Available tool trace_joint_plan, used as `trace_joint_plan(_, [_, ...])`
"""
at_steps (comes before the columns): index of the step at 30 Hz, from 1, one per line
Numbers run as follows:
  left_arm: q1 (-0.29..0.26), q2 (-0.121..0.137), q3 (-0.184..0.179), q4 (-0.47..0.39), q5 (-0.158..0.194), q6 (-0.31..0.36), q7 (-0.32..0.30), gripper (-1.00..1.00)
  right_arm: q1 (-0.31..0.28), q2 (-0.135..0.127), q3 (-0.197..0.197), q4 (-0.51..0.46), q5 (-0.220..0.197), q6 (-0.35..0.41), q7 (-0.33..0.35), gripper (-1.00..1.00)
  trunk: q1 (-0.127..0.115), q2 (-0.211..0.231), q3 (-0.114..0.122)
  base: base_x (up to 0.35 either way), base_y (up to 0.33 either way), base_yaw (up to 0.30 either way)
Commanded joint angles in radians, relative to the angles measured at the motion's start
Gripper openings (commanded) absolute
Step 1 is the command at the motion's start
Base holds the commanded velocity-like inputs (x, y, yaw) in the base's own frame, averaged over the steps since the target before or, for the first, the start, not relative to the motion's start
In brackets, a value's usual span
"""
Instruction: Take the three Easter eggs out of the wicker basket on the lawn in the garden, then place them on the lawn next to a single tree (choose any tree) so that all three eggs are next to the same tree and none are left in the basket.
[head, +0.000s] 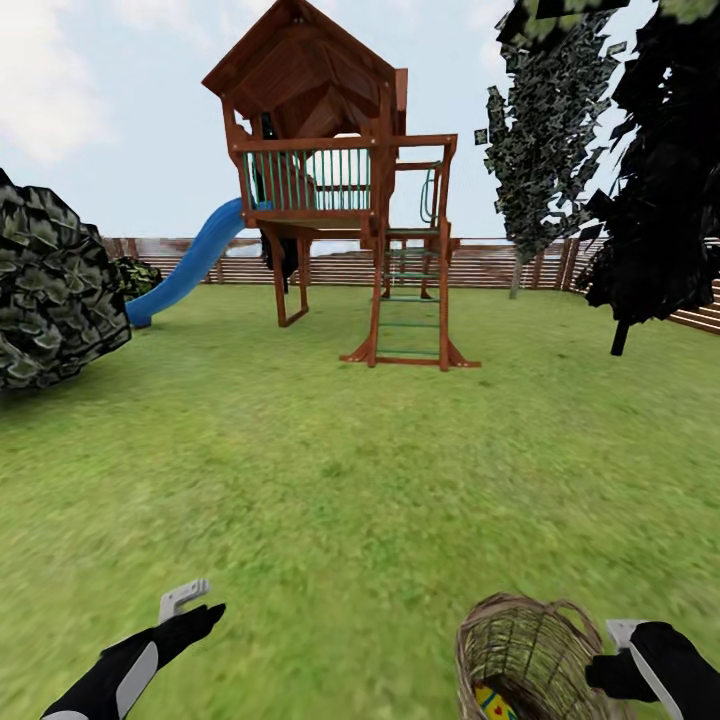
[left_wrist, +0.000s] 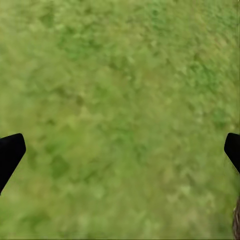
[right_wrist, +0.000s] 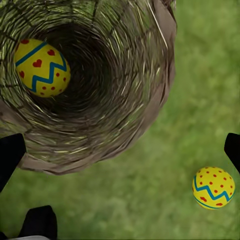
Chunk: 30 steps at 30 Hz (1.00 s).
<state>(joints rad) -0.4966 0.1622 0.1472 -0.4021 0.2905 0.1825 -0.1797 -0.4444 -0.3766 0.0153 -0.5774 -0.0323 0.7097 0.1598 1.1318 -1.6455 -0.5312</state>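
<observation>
Bright even daylight, faint shadows, lawn perhaps slightly blurred, wide-angle edge stretch

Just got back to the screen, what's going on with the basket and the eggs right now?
The robot stands on the lawn facing the play tower. The wicker basket sits by the right gripper, tipped so the wrist camera looks into it. One egg is inside, another egg lies on the grass outside. No third egg is visible. The left gripper is open over bare grass.

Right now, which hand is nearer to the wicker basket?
The right hand: it sits just beside the wicker basket, at its rim. The left hand hangs over bare lawn, well off to the basket's other side.
</observation>
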Motion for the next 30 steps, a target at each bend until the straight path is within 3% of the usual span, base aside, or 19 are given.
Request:
trace_joint_plan(1, [0.0,-0.001,0.006,-0.001,0.007,0.005,-0.005,1.0,0.0,-0.001,0.002,-0.001,-0.003,0.005,0.001,1.0,0.001,-0.001,-0.001,0.322,0.079,0.0])
trace_joint_plan(17, [0.001,-0.003,0.005,0.034,0.006,-0.03,-0.004,1.0,0.0,0.0,0.002,-0.001,-0.001,0.005,0.001,1.0,0.001,-0.001,-0.001,0.165,0.265,0.0])
trace_joint_plan(30, [0.001,-0.016,0.005,0.035,0.006,-0.079,-0.005,1.0,0.0,-0.005,-0.006,-0.002,-0.002,0.005,0.003,1.0,0.001,-0.001,-0.001,0.12,0.008,0.0])
